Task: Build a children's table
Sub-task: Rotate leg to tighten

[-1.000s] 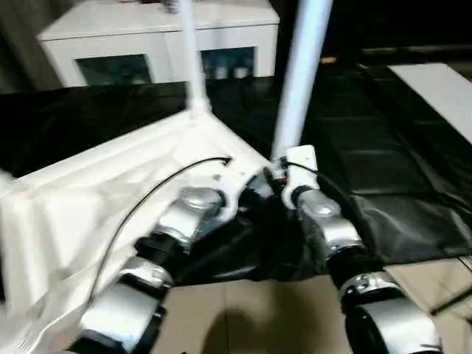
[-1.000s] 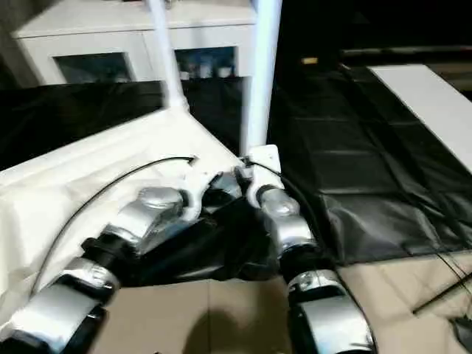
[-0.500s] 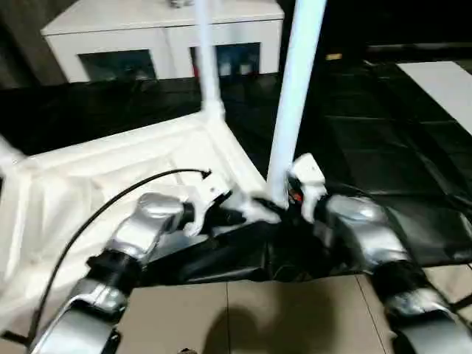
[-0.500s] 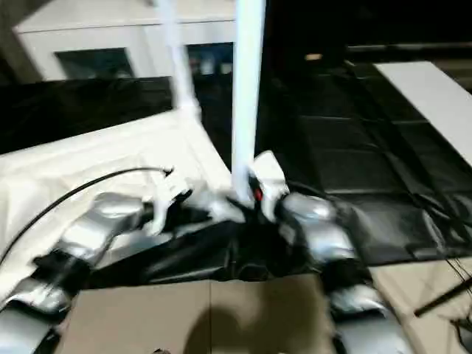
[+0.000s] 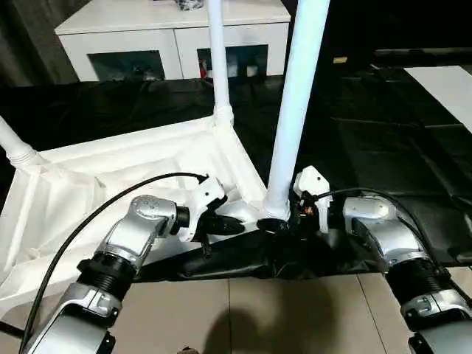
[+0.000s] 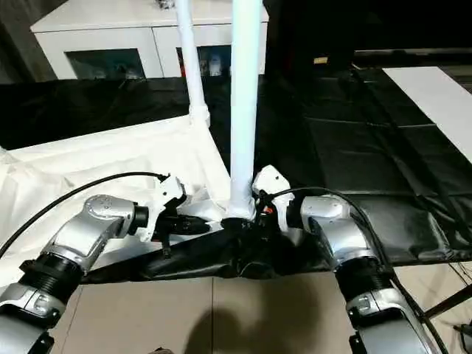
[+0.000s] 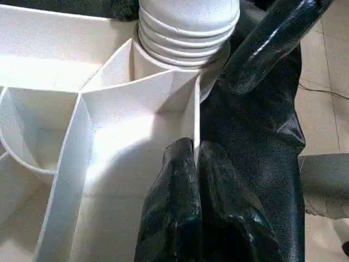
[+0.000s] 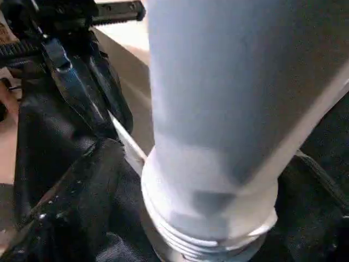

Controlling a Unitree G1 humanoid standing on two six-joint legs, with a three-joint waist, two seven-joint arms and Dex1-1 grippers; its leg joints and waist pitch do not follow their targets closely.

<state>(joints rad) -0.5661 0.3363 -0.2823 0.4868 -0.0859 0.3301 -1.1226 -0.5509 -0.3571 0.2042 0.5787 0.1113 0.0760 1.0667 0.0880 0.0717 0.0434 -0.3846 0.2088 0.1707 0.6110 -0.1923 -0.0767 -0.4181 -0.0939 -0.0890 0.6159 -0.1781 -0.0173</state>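
The tabletop [image 5: 110, 177] lies upside down on a black sheet [image 5: 383, 147] on a table, ribs up, with three legs [image 5: 299, 96] standing in its corner sockets. It looks like light, stiff, slick plastic; the rim and ribs offer the surest hold, and each leg is best gripped low, near its threaded base.

The left end effector [image 7: 191, 164] is clenched on the thin rim wall beside the near socket. The right end effector [image 8: 98, 180] sits at the near leg's base; whether it grips, I cannot tell.

A second ago both forearms already angled inward toward that corner; now the hands point more sideways.
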